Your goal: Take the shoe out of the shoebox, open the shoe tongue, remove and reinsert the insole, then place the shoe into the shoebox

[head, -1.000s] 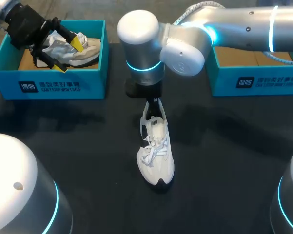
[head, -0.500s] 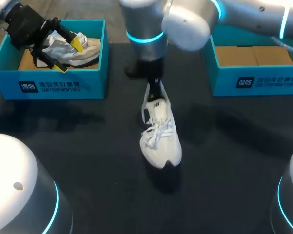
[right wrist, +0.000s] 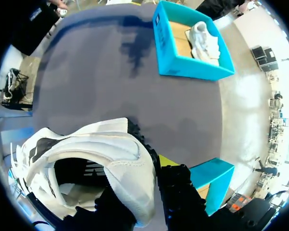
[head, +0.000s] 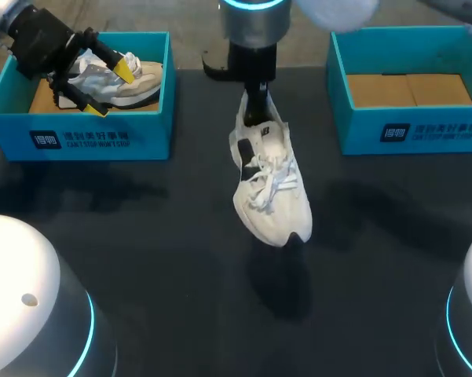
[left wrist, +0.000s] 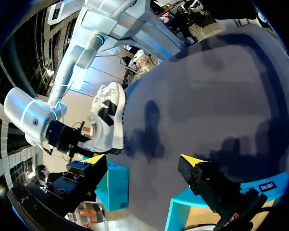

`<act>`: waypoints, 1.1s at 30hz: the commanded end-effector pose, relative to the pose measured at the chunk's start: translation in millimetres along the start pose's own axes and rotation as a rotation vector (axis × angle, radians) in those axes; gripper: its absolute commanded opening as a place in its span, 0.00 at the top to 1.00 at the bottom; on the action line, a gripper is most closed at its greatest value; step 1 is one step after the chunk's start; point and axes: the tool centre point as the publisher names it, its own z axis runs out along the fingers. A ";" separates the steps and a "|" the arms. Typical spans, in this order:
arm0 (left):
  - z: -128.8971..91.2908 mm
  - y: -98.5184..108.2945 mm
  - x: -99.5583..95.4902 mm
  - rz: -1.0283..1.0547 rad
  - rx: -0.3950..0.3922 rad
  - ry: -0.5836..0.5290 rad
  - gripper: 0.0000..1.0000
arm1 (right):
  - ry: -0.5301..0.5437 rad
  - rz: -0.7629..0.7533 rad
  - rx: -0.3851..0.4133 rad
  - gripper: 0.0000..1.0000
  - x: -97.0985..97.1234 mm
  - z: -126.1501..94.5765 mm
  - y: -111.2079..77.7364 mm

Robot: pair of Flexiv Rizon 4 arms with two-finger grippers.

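A white shoe point(head: 272, 187) with a black toe hangs toe-down above the middle of the table. My right gripper point(head: 256, 100) is shut on its heel collar. In the right wrist view the gripper point(right wrist: 145, 193) clamps the heel of the shoe point(right wrist: 94, 147), one finger inside the opening and one outside. My left gripper point(head: 110, 85) stands open over the left shoebox point(head: 102, 133), which holds a second white shoe point(head: 124, 81). The left wrist view shows its fingers point(left wrist: 144, 161) spread with nothing between them, and the lifted shoe point(left wrist: 108, 120) far ahead.
The right shoebox point(head: 408, 129) stands at the back right with only its cardboard bottom showing. My arm bases fill the two front corners of the head view. Dark tabletop lies between the boxes and under the shoe.
My right arm has lifted the shoe off the table, nearly straight up. The left arm has kept still.
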 end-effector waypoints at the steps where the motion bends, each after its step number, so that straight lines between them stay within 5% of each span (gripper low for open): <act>1: 0.1 0.4 -0.1 0.001 0.000 0.002 0.00 | -0.020 -0.007 -0.002 1.00 1.5 -25.6 -1.8; 27: 0.1 0.4 -0.1 0.001 0.000 0.002 0.00 | -0.029 0.009 -0.012 1.00 0.8 -27.4 -0.1; 33: 0.1 0.4 -0.1 0.001 0.000 0.002 0.00 | -0.017 0.046 0.041 1.00 -26.2 -18.8 -34.2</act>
